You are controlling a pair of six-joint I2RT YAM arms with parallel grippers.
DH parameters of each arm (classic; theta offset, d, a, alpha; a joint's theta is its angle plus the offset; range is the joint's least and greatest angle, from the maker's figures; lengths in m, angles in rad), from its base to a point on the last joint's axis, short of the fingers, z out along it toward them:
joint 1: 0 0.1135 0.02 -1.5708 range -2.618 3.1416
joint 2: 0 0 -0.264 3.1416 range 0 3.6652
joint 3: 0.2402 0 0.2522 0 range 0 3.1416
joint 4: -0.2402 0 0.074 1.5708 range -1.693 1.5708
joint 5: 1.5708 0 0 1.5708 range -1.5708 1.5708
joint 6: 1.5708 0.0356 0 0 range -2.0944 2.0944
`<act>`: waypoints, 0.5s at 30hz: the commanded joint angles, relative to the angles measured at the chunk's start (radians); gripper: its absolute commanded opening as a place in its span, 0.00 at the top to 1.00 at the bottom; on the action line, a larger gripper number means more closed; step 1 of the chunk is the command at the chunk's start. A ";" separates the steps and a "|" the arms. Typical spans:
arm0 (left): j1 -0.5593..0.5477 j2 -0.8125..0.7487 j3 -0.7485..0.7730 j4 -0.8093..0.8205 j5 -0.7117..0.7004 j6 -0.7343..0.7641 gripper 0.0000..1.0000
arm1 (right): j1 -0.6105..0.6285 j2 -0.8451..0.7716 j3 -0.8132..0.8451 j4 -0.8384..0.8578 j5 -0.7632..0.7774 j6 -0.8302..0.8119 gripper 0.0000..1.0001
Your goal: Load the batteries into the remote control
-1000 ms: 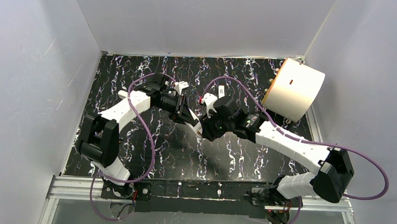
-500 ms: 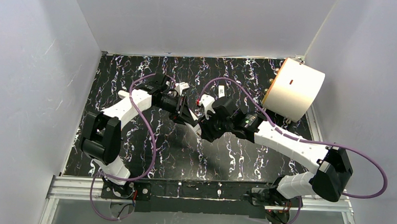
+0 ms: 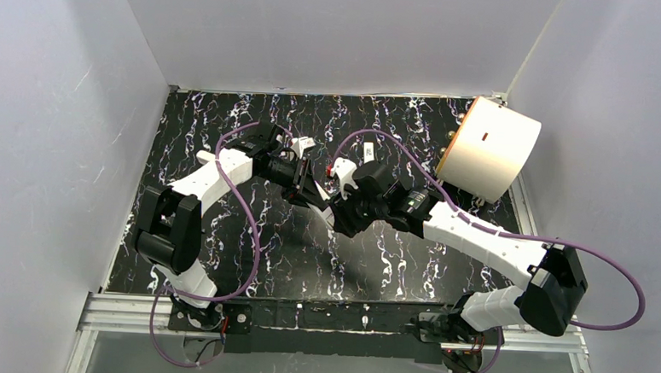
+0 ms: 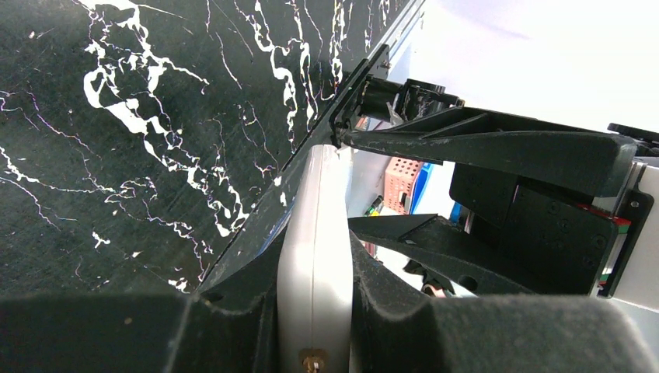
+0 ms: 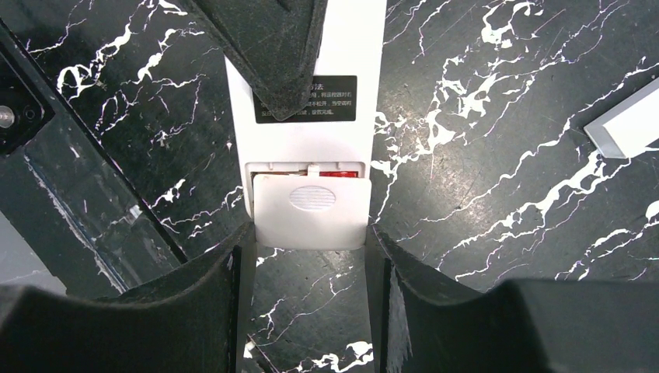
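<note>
Peeking from the remote point(image 5: 305, 144) compartment point(image 5: 280, 166) past its cover point(image 5: 309, 211), red battery point(image 5: 342, 173).

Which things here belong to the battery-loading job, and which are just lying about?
Job: remote control; its battery cover; red battery sliver in the compartment; left gripper clamping the remote; right gripper straddling the cover.
Lying about: white drum; white piece, partly cropped.

You see a black white-veined table point(image 3: 374, 266), plain pale walls point(image 3: 48, 137) around it, a metal rail point(image 3: 124, 308) in front.
</note>
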 commanded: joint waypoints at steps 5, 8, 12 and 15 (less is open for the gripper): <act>-0.004 -0.006 0.026 -0.022 0.033 -0.011 1.00 | 0.017 -0.002 0.030 0.041 -0.003 -0.020 0.59; -0.007 -0.011 0.024 -0.022 0.050 0.001 1.00 | 0.019 0.006 0.032 0.042 -0.008 -0.020 0.59; -0.017 -0.018 0.026 -0.033 0.075 0.023 1.00 | 0.020 0.015 0.040 0.041 -0.033 -0.024 0.59; -0.026 -0.022 0.027 -0.032 0.090 0.033 1.00 | 0.021 0.026 0.049 0.030 -0.044 -0.034 0.59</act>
